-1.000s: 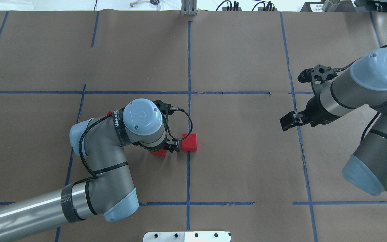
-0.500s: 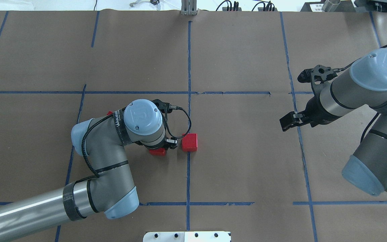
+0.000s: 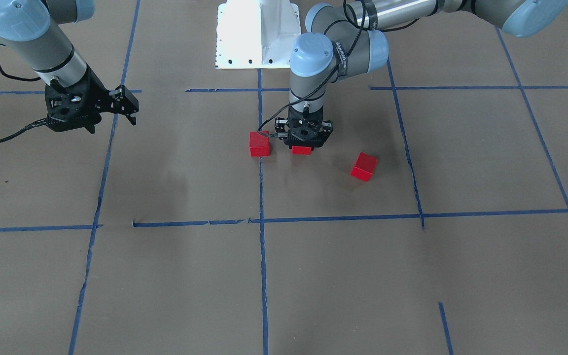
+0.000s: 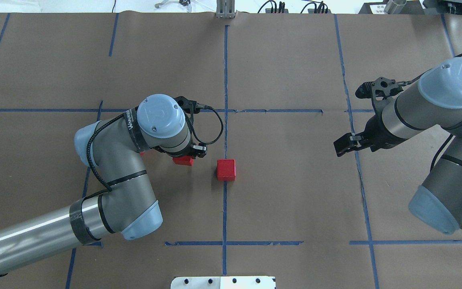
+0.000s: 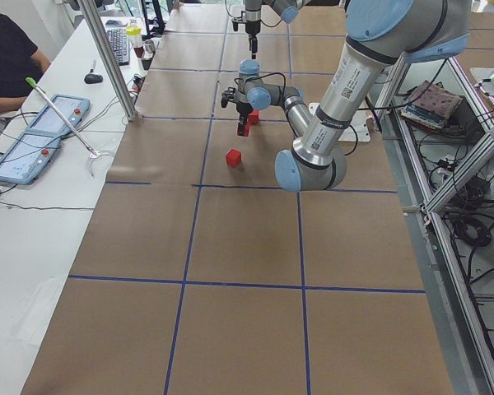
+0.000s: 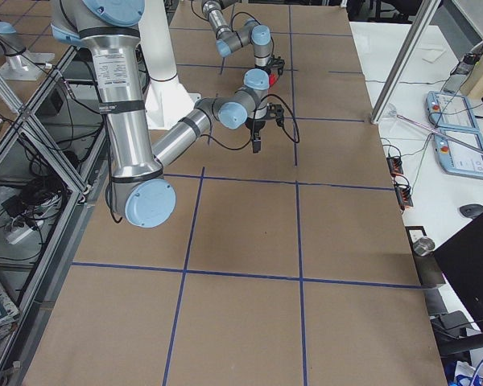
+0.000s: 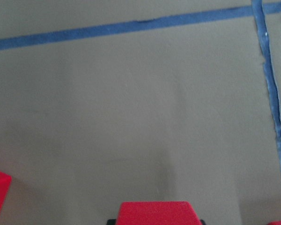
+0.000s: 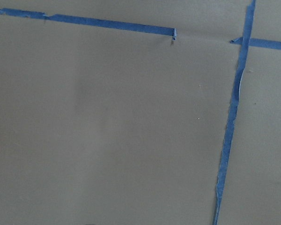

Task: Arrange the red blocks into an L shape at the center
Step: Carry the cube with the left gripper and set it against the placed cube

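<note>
My left gripper (image 4: 185,159) is shut on a red block (image 4: 183,161), left of the centre cell's vertical blue line (image 4: 225,208). From the front, this gripper (image 3: 302,147) stands upright over the held block (image 3: 301,150), which also shows at the bottom of the left wrist view (image 7: 154,213). A second red block (image 4: 226,169) sits on the line, apart from the held one (image 3: 259,143). The third block (image 3: 364,166) lies farther to my left, almost hidden under my arm from overhead. My right gripper (image 4: 341,146) hangs open and empty over the right grid line (image 3: 127,102).
The white robot base plate (image 4: 223,282) sits at the near table edge (image 3: 257,34). A black cable (image 4: 215,128) loops from my left wrist. An operator's side table with tablets (image 5: 41,132) stands beyond the far edge.
My left gripper has carried its red block away from me and a little to the left, widening the gap to the block on the line. The right arm has not moved.
</note>
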{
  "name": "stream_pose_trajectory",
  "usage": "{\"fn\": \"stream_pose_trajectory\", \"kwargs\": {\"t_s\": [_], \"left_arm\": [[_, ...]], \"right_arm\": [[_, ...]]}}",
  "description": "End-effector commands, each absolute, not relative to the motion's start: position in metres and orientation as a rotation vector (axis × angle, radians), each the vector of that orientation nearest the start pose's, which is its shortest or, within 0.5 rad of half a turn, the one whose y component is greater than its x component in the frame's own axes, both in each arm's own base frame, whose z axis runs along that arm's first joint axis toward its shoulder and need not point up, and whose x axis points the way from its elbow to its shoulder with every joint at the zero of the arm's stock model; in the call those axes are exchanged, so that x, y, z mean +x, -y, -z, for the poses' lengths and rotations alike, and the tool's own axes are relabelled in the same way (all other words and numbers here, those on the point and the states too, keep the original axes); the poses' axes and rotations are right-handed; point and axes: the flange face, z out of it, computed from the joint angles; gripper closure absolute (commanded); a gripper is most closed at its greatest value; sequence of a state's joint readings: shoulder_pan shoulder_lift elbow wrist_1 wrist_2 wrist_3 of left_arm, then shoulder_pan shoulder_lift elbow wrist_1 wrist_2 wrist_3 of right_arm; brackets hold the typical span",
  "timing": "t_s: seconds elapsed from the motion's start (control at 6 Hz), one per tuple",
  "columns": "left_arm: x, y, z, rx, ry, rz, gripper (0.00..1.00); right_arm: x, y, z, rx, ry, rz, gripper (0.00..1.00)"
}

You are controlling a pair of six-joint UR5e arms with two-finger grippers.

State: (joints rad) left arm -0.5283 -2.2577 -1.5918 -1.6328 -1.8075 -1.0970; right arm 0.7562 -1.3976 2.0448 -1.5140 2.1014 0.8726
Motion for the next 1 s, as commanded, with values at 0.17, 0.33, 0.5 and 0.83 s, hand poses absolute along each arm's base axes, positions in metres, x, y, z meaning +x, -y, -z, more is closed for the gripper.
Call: {"fn": "stream_pose_trajectory", "kwargs": {"t_s": [0.17, 0.33, 0.5, 0.83], "left_arm": [[0.590, 0.481, -0.202, 0.141, -0.774, 0.036, 0.98], [0.595, 0.482, -0.199, 0.141, -0.774, 0.035, 0.97], [0.617, 0.494, -0.181, 0.113, -0.765, 0.080, 0.97], [0.640, 0.483, -0.177, 0.109, -0.786, 0.058, 0.97]], "right_arm": [[-0.319, 0.415, -0.350, 0.073, 0.844, 0.126, 0.00], [-0.318, 0.415, -0.350, 0.072, 0.843, 0.126, 0.00], [-0.319, 0.415, -0.350, 0.071, 0.845, 0.127, 0.00], [-0.319, 0.415, -0.352, 0.069, 0.841, 0.125, 0.00]]}}
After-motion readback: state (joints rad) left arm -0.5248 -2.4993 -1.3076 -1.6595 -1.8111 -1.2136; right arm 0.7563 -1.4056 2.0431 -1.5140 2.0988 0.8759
